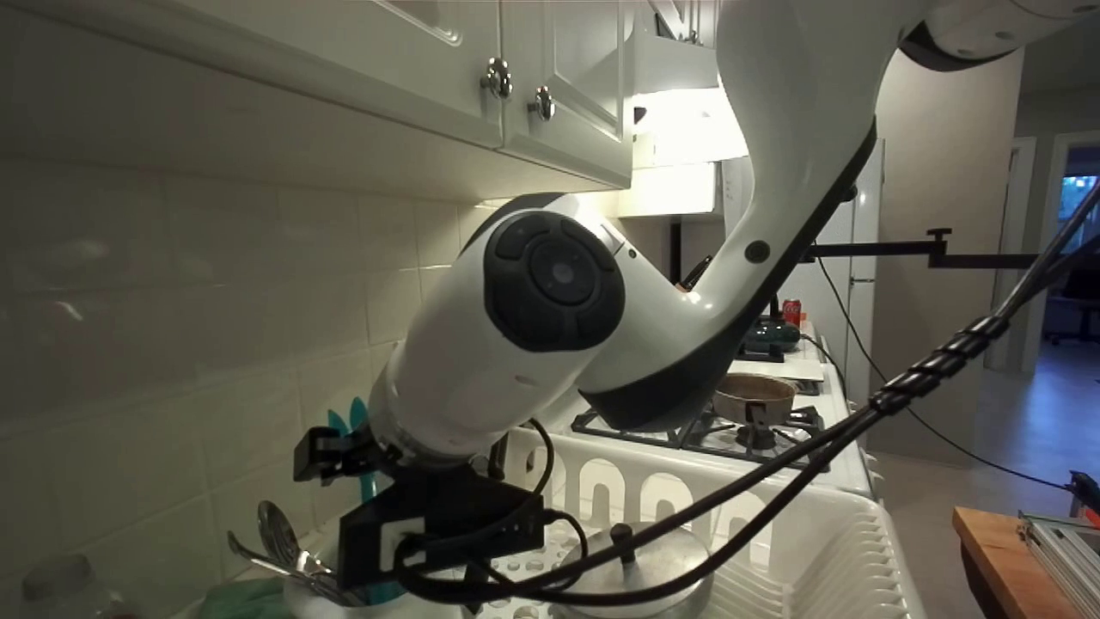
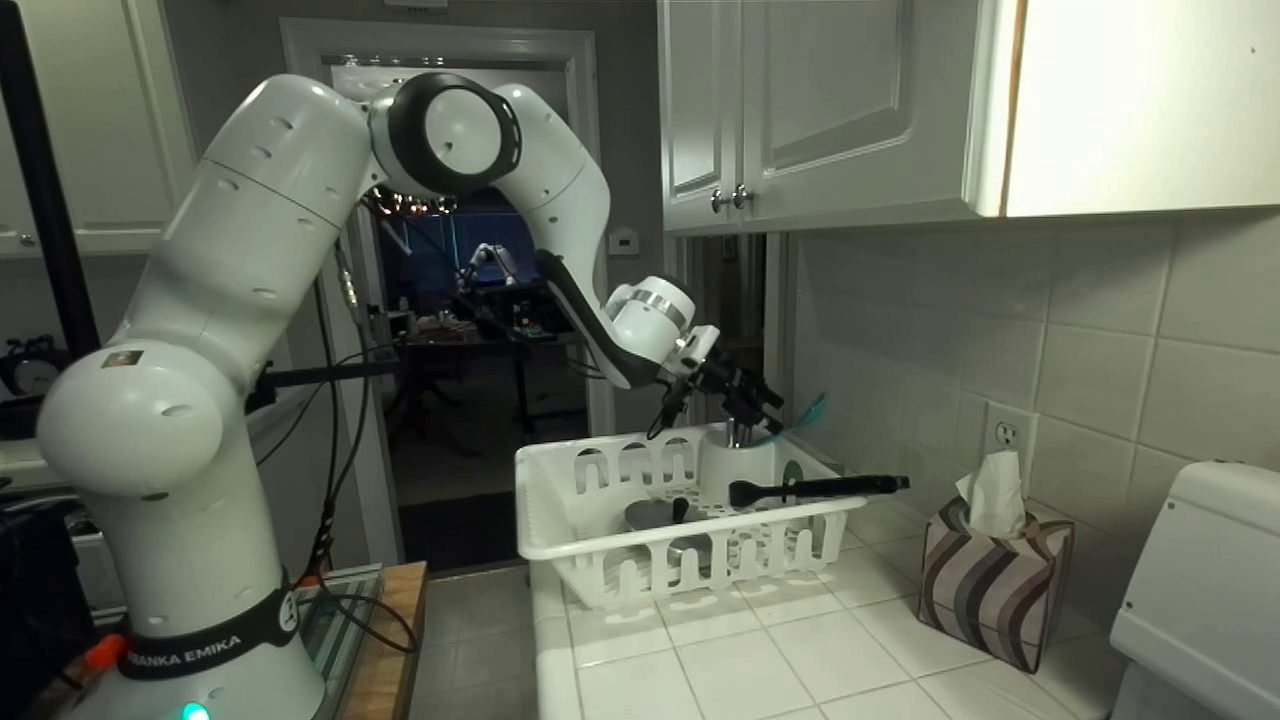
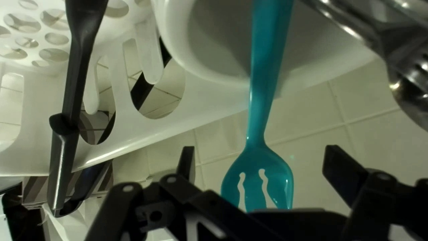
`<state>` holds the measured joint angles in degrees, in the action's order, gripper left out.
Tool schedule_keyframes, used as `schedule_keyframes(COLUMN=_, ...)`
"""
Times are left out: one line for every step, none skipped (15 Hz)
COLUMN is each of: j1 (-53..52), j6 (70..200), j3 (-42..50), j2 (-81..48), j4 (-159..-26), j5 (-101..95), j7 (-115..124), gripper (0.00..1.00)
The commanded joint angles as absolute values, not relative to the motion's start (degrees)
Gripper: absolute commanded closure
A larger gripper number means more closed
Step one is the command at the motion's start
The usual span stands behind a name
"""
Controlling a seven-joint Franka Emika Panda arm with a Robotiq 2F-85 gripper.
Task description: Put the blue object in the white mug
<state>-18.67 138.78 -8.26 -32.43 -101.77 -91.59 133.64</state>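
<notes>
The blue object (image 3: pixel 259 174) is a teal slotted utensil in the wrist view; its handle runs over the rim of the white mug (image 3: pixel 174 43) and its lower end is out of view. Its head leans out of the mug toward the wall in an exterior view (image 2: pixel 812 410); it also shows in an exterior view (image 1: pixel 357 414), partly behind the gripper. The mug stands in the rack corner (image 2: pixel 735 472) and also holds metal spoons. My gripper (image 3: pixel 263 167) is open, its fingers on either side of the utensil's head with gaps on both sides. It is above the mug (image 2: pixel 774 411).
The white dish rack (image 2: pixel 690 535) holds a lidded metal pot (image 1: pixel 640 572) and a black long-handled utensil (image 2: pixel 830 488). Metal spoons (image 3: pixel 409 72) lie close to the right finger. A tiled wall (image 1: pixel 172 387) and cabinets (image 2: pixel 850 110) border the space. A tissue box (image 2: pixel 990 580) stands nearby.
</notes>
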Motion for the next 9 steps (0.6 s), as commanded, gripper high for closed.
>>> schedule_keyframes(j1=-17.1, j6=139.6, j3=-8.7, j2=-33.2, j4=-99.8, j5=-94.3, j7=131.4, gripper=0.09)
schedule_keyframes(j1=-16.9, j6=139.8, j3=-8.8, j2=-33.4, j4=-99.4, j5=-94.6, j7=130.6, gripper=0.16)
schedule_keyframes(j1=-16.8, j6=139.9, j3=-8.8, j2=-33.6, j4=-99.0, j5=-95.3, j7=130.2, gripper=0.27)
schedule_keyframes(j1=-16.7, j6=139.9, j3=-8.8, j2=-33.8, j4=-98.6, j5=-95.8, j7=129.7, gripper=0.36)
schedule_keyframes(j1=-16.6, j6=140.0, j3=-8.9, j2=-34.0, j4=-98.3, j5=-96.1, j7=129.3, gripper=0.43)
schedule_keyframes(j1=-16.6, j6=140.0, j3=-9.0, j2=-34.3, j4=-98.0, j5=-96.3, j7=129.0, gripper=0.52)
schedule_keyframes(j1=-16.7, j6=140.1, j3=-9.0, j2=-34.5, j4=-97.9, j5=-96.4, j7=128.7, gripper=0.58)
schedule_keyframes(j1=-16.7, j6=140.1, j3=-9.1, j2=-34.6, j4=-97.8, j5=-96.5, j7=128.5, gripper=0.65)
schedule_keyframes(j1=-16.7, j6=140.2, j3=-9.2, j2=-34.7, j4=-97.8, j5=-96.6, j7=128.2, gripper=0.73)
